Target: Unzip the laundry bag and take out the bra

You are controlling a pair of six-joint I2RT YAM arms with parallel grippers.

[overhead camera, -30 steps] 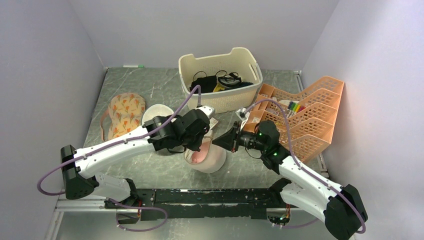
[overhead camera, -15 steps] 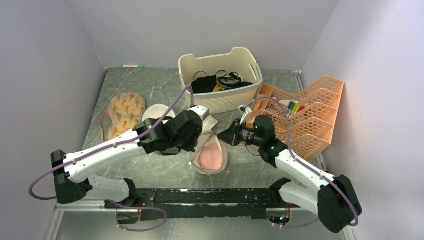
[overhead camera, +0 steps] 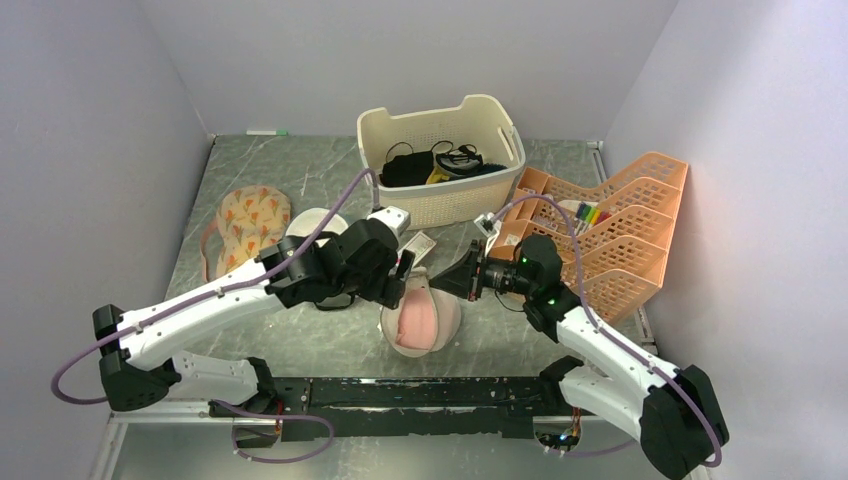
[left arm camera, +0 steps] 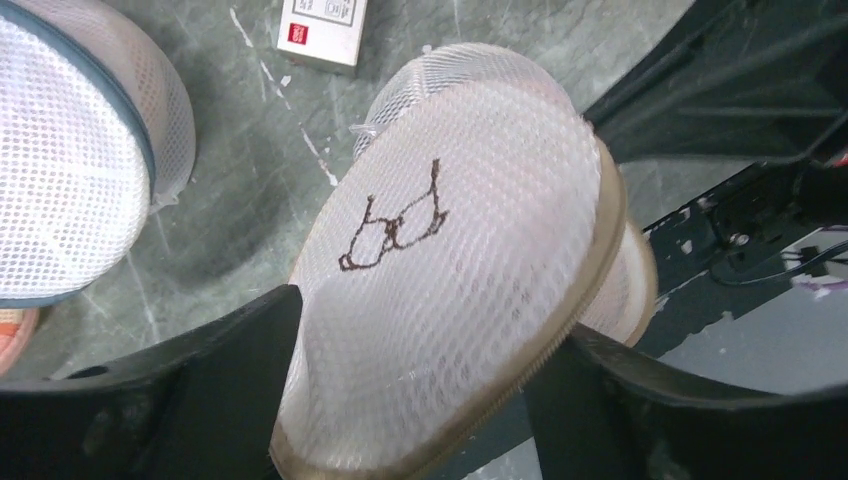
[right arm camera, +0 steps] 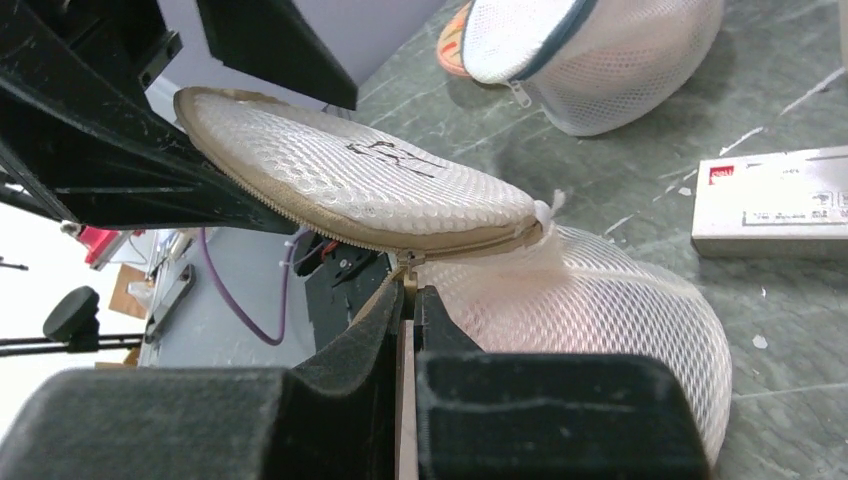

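Note:
The laundry bag is a round white mesh drum with a beige zip rim and a small dark drawing on its flat face. Its flat face stands lifted like a lid above the body. My left gripper is open, one finger on each side of that lid. The right gripper is shut on the zipper pull at the seam. Pink fabric, the bra, shows inside the opened bag.
A plain white mesh bag and a floral padded piece lie at the left. A small white box lies just behind the laundry bag. A cream basket stands at the back, an orange rack at the right.
My left gripper went from shut to wide open and shifted a little left. The bag now shows more pink inside. The right gripper stayed shut on the pull.

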